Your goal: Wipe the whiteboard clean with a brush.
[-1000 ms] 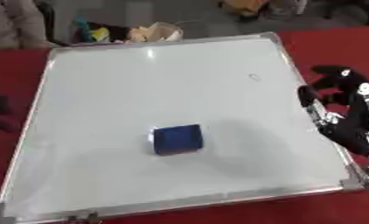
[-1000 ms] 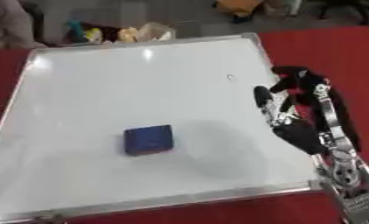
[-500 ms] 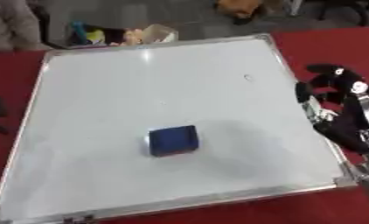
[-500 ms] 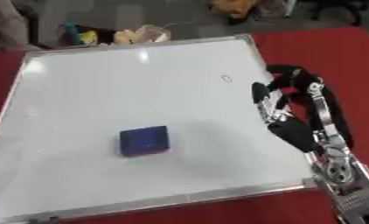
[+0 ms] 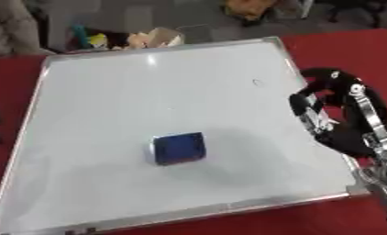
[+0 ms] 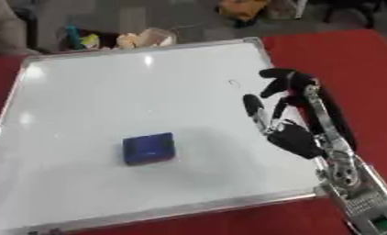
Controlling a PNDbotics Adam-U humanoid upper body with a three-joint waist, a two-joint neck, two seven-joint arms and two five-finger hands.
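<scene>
Right hand point(image 6: 293, 133) hangs over the right edge of the whiteboard point(image 5: 108, 92), its fingers spread apart and only a little bent, with nothing in them; its arm runs down toward the lower right corner. Only a bit of the left hand shows, at the left edge of the left eye view.

Going from left to right: a red table point(image 5: 12, 73) shows beyond the board's left edge, and the board covers most of it, white, with a silver frame, lying slightly askew. Left of the board's middle, and a little toward the near edge, lies the brush point(image 5: 179, 148), a flat dark blue block resting on the white surface. It sits alone, well apart from the hand. Further right, in the upper right part of the board, there is a small dark mark point(image 5: 257, 82), a thin little loop of ink, near the right frame and just beyond the fingertips point(image 6: 269, 73) of the hand. The fingers do not touch the board but hover well above it. Past the right frame the red table shows again.

At the far edge, behind the board's upper left corner, stands a small clutter of things point(image 5: 124, 39), yellowish and pale, too blurred to name.
</scene>
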